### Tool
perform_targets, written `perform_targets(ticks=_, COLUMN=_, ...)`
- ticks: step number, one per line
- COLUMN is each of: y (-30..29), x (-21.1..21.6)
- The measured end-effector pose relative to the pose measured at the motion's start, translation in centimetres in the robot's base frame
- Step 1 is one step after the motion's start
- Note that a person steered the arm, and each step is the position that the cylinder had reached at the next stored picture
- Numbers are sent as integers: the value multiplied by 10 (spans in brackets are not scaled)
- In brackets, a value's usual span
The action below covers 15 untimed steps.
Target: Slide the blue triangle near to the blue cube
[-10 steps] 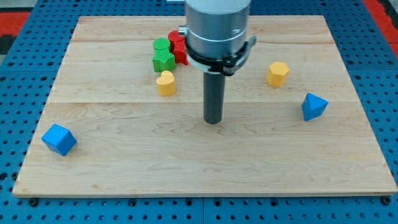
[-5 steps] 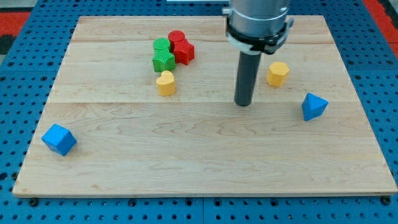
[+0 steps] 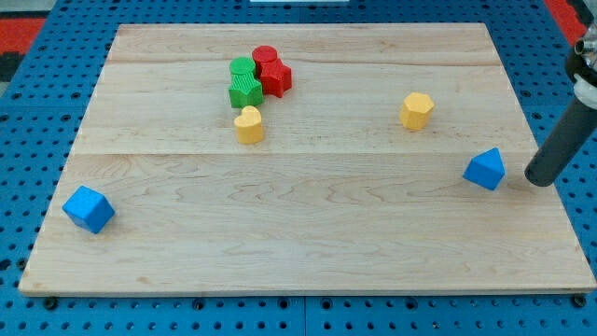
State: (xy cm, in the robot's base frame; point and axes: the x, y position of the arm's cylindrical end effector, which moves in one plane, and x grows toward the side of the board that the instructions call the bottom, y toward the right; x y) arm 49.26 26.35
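Observation:
The blue triangle (image 3: 485, 170) lies on the wooden board (image 3: 308, 243) near the view's right edge. The blue cube (image 3: 89, 209) sits far away at the view's lower left. My tip (image 3: 538, 180) is at the right of the blue triangle, a small gap apart from it, near the board's right edge. The dark rod slants up to the view's right, where the arm is mostly cut off.
A yellow block (image 3: 417, 110) stands up and left of the blue triangle. A yellow heart-like block (image 3: 248, 124) sits left of centre. Green blocks (image 3: 244, 84) and red blocks (image 3: 270, 69) cluster at the top centre.
My tip has swept from the board's middle to the right, past the blue triangle, and now stands on its right side. The blue triangle has shifted slightly right and down.

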Motion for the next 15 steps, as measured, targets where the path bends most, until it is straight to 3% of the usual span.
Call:
perform_targets(ticks=1, y=-99, x=-38)
perform_targets(ticks=6, y=-138, x=-84)
perform_targets(ticks=7, y=-187, x=-85)
perform_targets(ticks=8, y=-275, x=-79)
perform_targets(ticks=10, y=-438, x=-21)
perform_targets(ticks=11, y=-422, x=-13)
perform_targets(ticks=13, y=-287, x=-4)
perform_targets(ticks=14, y=-303, x=20)
perform_targets(ticks=15, y=-400, x=17)
